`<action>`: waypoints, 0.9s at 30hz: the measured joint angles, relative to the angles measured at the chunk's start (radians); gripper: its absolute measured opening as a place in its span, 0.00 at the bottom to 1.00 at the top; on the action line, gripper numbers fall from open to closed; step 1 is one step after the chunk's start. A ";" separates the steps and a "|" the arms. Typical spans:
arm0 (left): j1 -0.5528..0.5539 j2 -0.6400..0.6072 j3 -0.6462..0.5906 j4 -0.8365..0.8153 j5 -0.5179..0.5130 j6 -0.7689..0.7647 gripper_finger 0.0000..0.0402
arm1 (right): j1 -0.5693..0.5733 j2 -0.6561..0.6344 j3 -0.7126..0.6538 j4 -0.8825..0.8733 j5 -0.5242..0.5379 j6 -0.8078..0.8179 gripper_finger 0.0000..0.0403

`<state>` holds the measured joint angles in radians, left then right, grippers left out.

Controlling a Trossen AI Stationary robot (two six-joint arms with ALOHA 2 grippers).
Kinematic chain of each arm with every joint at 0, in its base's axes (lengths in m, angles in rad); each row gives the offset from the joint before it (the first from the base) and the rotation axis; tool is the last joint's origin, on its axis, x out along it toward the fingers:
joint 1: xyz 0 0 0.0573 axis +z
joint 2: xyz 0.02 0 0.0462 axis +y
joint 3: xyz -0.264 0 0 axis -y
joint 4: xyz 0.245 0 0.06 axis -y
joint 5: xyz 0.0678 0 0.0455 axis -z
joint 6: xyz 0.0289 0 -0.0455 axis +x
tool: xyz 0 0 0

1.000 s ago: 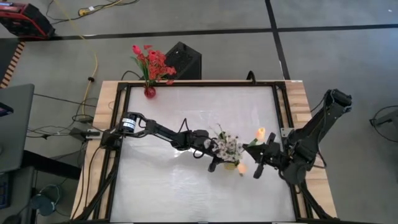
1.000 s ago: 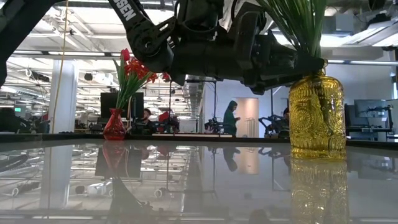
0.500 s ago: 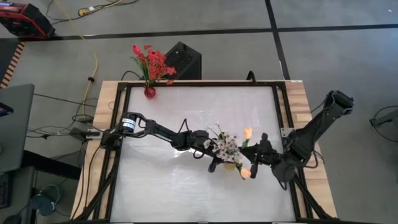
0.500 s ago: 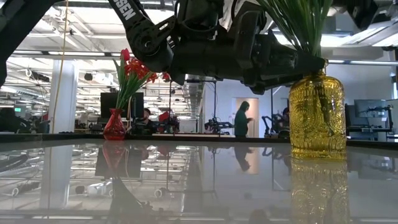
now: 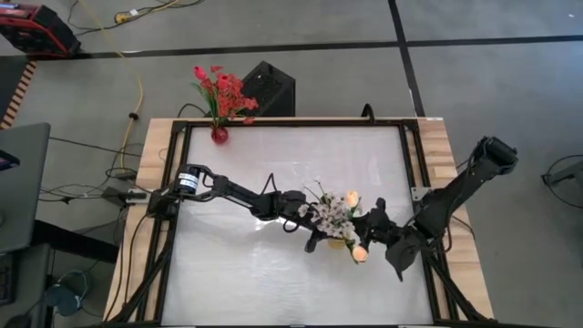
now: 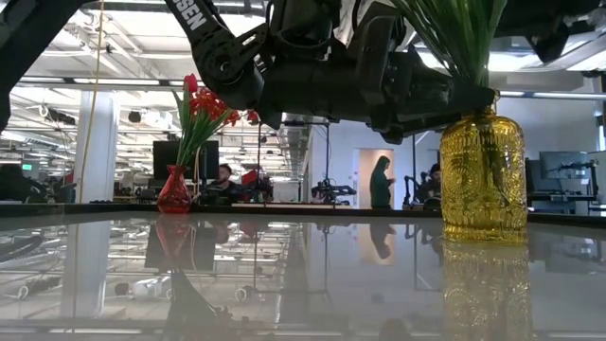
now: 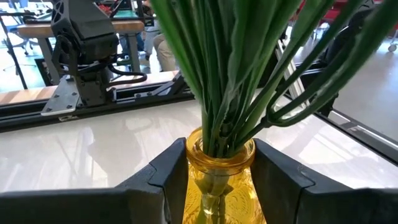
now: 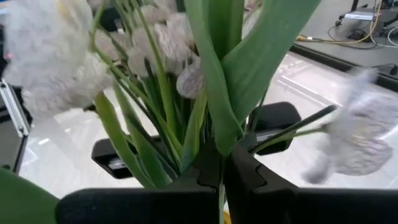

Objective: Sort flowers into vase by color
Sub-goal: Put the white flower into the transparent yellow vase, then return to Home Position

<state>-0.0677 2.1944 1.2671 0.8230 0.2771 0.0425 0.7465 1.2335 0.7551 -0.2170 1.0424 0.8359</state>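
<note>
Two vases on my table from overhead: a small red vase (image 5: pixel 219 135) with red flowers (image 5: pixel 223 91) at the far left edge, and a yellow vase (image 5: pixel 337 241) near the middle front, packed with white sprigs (image 5: pixel 330 215). My left gripper (image 5: pixel 321 239) reaches in from the left and sits at the yellow vase; my right gripper (image 5: pixel 367 221) comes from the right, right beside the bouquet, with pale orange tulip buds (image 5: pixel 352 198) at its tip, one bud above the white blossoms and one lower by the vase. Low view: yellow vase (image 6: pixel 483 177) stands upright on the glossy tabletop (image 6: pixel 284 284), green stems (image 6: pixel 454 33) rising from its mouth, left arm's dark bulk (image 6: pixel 350 66) pressed at its neck; red vase (image 6: pixel 174 192) well apart, far left; a person (image 6: pixel 381 182) stands in the room behind. Left wrist view: both fingers (image 7: pixel 171 174) clamp the yellow vase's neck (image 7: pixel 219 168), one each side, touching glass. Right wrist view: fingers (image 8: pixel 245 168) pressed together, pinching a green stem (image 8: pixel 217 112) between them, blurred white blossoms (image 8: pixel 50 56) close around.
</note>
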 joint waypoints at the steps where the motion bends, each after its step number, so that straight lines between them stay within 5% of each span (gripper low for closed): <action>1: 0.000 0.000 0.000 0.000 0.000 0.000 0.35 | 0.004 0.000 0.000 -0.001 -0.005 0.002 0.09; 11: 0.000 0.000 0.000 -0.001 0.001 -0.002 0.35 | 0.006 -0.056 0.000 0.001 -0.069 -0.018 0.30; 20: 0.000 0.000 0.000 -0.002 0.005 -0.002 0.35 | 0.006 -0.166 0.000 -0.141 -0.296 -0.021 0.58; 27: 0.000 0.000 0.000 -0.002 0.005 -0.002 0.35 | 0.004 -0.245 0.000 -0.303 -0.344 -0.025 0.61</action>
<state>-0.0676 2.1944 1.2671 0.8215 0.2825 0.0402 0.7502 0.9880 0.7551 -0.5200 0.6986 0.8112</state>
